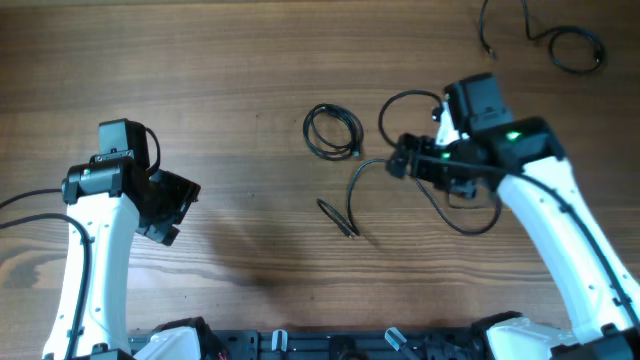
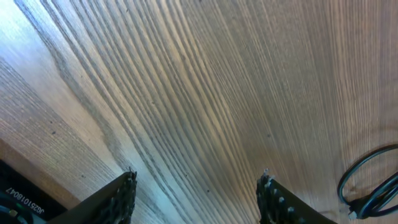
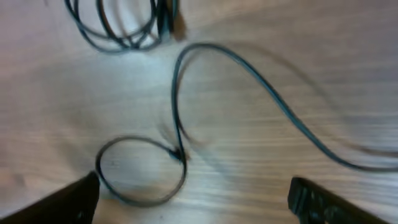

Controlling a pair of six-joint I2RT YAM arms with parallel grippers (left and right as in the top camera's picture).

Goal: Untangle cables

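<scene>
Several thin black cables lie on the wooden table. A small coil (image 1: 333, 131) rests at centre. A loose strand (image 1: 352, 190) curves from my right gripper (image 1: 393, 158) down to a folded end (image 1: 340, 218). In the right wrist view that strand (image 3: 261, 87) runs past a small loop (image 3: 140, 171), with the coil (image 3: 118, 25) at the top. The right gripper (image 3: 193, 186) is open wide, holding nothing, high above the table. My left gripper (image 1: 185, 212) stands open over bare wood at the left, away from the cables. It (image 2: 196, 177) is empty, with a cable (image 2: 367, 186) at the view's lower right.
Another black cable (image 1: 560, 40) curls at the back right corner. A loop (image 1: 410, 105) and a strand (image 1: 465, 220) lie beside and under the right arm. The arm bases (image 1: 330, 345) line the table's front edge.
</scene>
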